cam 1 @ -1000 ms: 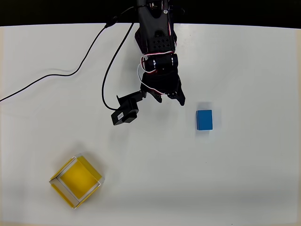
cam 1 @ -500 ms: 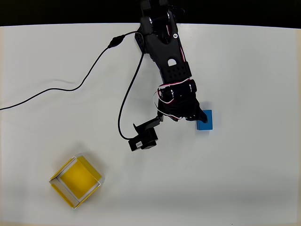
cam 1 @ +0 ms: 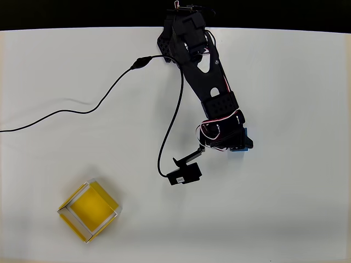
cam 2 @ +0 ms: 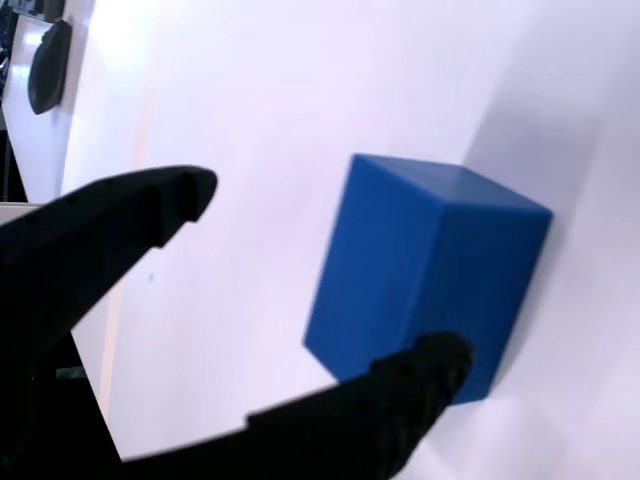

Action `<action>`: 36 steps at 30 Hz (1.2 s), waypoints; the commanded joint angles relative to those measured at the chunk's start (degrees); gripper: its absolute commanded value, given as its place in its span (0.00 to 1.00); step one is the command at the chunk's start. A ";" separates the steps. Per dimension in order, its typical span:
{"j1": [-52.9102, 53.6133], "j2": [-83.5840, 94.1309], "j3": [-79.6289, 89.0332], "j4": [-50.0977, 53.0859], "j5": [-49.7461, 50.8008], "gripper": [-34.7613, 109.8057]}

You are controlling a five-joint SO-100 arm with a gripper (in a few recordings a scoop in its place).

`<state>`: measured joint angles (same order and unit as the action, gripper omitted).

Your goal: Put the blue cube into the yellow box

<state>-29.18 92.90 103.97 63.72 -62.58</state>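
In the overhead view the blue cube (cam 1: 239, 149) is mostly covered by my black gripper (cam 1: 237, 142), which hangs right over it; only slivers of blue show at its lower and right sides. The wrist view shows the blue cube (cam 2: 430, 265) resting on the white table. My gripper (cam 2: 318, 272) is open there. One fingertip (cam 2: 185, 192) stands well to the cube's left, the other fingertip (cam 2: 435, 362) crosses in front of the cube's lower corner. The yellow box (cam 1: 88, 211), an open tray with pale rims, sits far away at the lower left.
A black cable (cam 1: 109, 98) snakes over the white table from the left edge to the arm. The wrist camera block (cam 1: 185, 176) juts out left of the gripper. The table's far edge (cam 1: 66, 28) meets a dark strip at the top.
The arm has stretched forward and to the right, from short of the cube to directly over it. The cube went from fully visible to mostly covered and has not moved.
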 commanded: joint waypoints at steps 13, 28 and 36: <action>-3.60 -7.21 -5.98 -5.27 2.37 0.54; -6.77 -10.46 -3.78 -6.86 4.13 0.43; -4.83 -10.02 0.35 -11.07 1.76 0.36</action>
<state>-34.19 79.80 103.62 53.53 -59.33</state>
